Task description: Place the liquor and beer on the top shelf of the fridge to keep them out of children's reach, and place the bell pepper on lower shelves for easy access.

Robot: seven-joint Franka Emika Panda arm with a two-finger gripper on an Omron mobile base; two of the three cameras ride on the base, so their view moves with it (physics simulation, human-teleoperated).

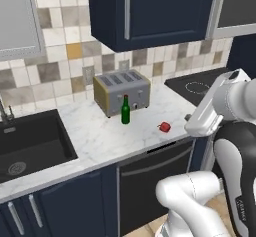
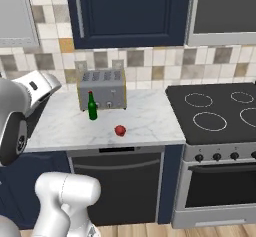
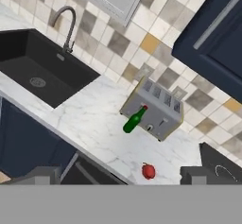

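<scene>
One beer (image 1: 125,110) and one pepper (image 1: 164,127) stand on the counter (image 1: 100,136); one toaster (image 1: 121,91) sits behind them against the tiled wall; one sink (image 1: 27,146) is set into the counter at the left, with one tap (image 3: 66,23) at its back edge; one stove (image 2: 220,113) adjoins the counter on the right.

The beer is a slim green bottle with a small red cap, upright, just in front of the toaster near its middle and close to its face; whether they touch I cannot tell; the pepper is a small round red fruit with a dark stem, lying nearer the counter's front edge, to the right of the beer and apart from it; the toaster is grey with four slots on top.

The gripper (image 3: 118,180) is raised above the counter and well apart from both things; its two dark fingertips (image 3: 42,175) stand wide apart with nothing between them; in the hand view the pepper lies between the tips' lines just above them, and the beer farther off, tilted by the camera's roll, before the toaster.
</scene>
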